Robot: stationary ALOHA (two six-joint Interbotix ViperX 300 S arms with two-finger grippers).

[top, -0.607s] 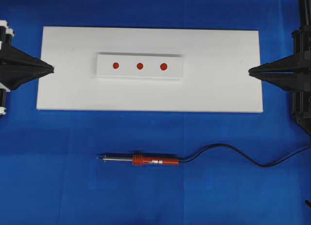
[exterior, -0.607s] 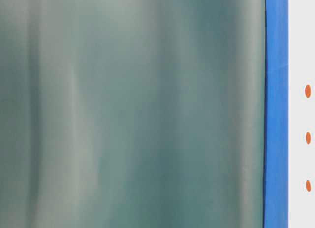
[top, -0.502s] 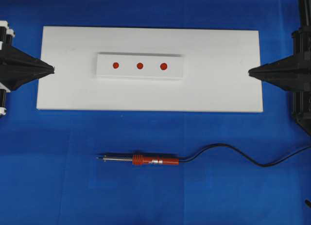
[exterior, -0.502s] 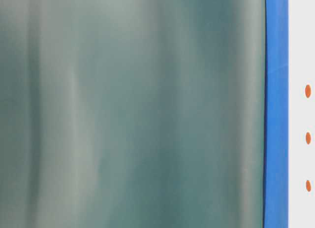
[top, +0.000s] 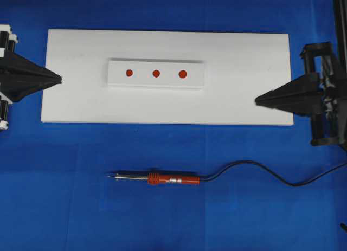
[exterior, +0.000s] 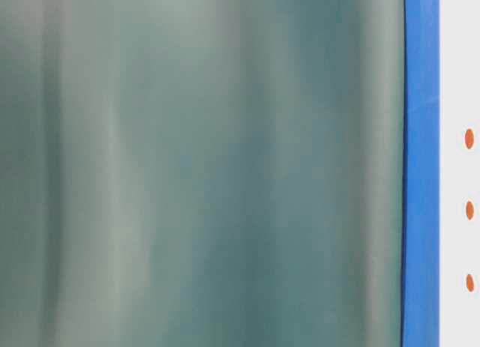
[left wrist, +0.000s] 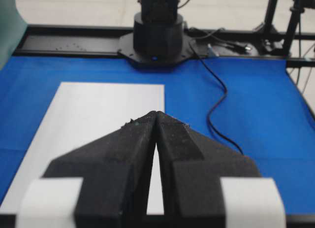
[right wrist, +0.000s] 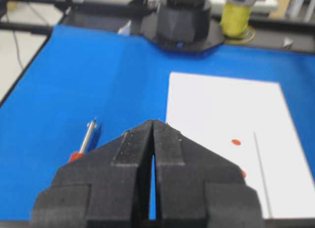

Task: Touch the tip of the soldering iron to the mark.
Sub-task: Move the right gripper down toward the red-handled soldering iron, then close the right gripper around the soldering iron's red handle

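The soldering iron (top: 168, 179) lies flat on the blue cloth in front of the white board, red-orange handle to the right, silver shaft pointing left to its tip (top: 110, 176); its black cord (top: 271, 174) runs off right. Its shaft also shows in the right wrist view (right wrist: 88, 134). Three red marks (top: 156, 73) sit in a row on a raised white block (top: 116, 75). My left gripper (top: 58, 78) is shut and empty at the board's left edge. My right gripper (top: 258, 101) is shut and empty over the board's right end, far from the iron.
The white board (top: 244, 56) lies on blue cloth (top: 54, 197). The table-level view is mostly blocked by a blurred green-grey surface (exterior: 202, 167); three marks (exterior: 469, 210) show at its right edge. An arm base (left wrist: 156, 36) and a yellow spool (right wrist: 235, 18) stand beyond the cloth.
My right gripper has moved left and toward the front, from the board's right edge onto its right end. The left gripper and the iron have not moved.
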